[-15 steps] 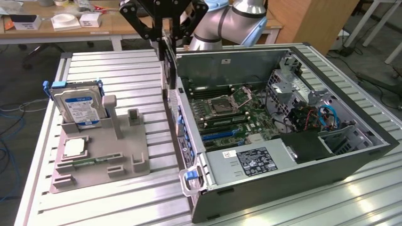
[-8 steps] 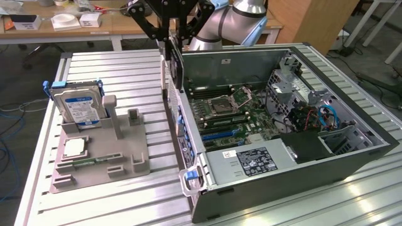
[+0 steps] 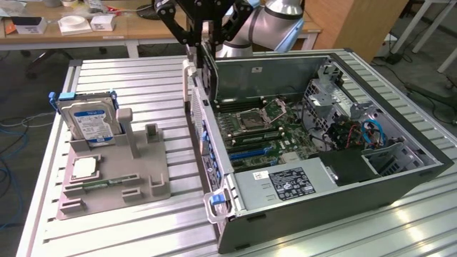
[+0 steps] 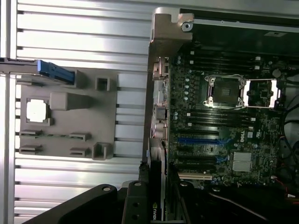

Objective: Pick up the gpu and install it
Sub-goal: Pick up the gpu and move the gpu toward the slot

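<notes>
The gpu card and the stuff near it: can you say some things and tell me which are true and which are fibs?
1. The gripper is holding the gpu. True.
2. The gpu is plugged into the motherboard. False: it is up in the gripper, standing on end by the edge of the computer case, not in a slot.
3. The hard drive lies flat inside the computer case. False: it stands upright in the gray holder, outside the case.
4. The CPU chip lies on the gray holder. True.
5. The computer case is open, so the motherboard shows. True.
</notes>
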You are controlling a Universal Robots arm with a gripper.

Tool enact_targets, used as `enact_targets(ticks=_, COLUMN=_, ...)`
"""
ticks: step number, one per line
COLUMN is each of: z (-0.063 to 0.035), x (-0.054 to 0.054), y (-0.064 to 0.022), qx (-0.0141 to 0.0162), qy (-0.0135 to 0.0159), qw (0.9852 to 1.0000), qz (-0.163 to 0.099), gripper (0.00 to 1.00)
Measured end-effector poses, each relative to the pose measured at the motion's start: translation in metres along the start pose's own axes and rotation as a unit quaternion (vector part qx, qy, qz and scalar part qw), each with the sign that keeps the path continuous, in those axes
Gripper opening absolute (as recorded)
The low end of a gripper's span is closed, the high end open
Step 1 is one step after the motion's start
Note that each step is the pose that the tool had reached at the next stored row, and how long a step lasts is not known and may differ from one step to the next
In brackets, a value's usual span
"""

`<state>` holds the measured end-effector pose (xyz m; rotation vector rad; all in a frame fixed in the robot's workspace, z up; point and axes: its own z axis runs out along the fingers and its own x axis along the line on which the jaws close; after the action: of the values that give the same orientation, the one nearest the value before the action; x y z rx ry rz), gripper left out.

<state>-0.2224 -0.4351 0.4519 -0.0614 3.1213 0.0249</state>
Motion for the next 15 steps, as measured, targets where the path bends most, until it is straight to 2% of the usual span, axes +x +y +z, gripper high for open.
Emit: enact_targets(ticks=15, z=0.0011, x=-0.027, y=-0.0011, qx=-0.0001, qy=0.0000, qw=1.0000, qz=-0.005, gripper=0.26)
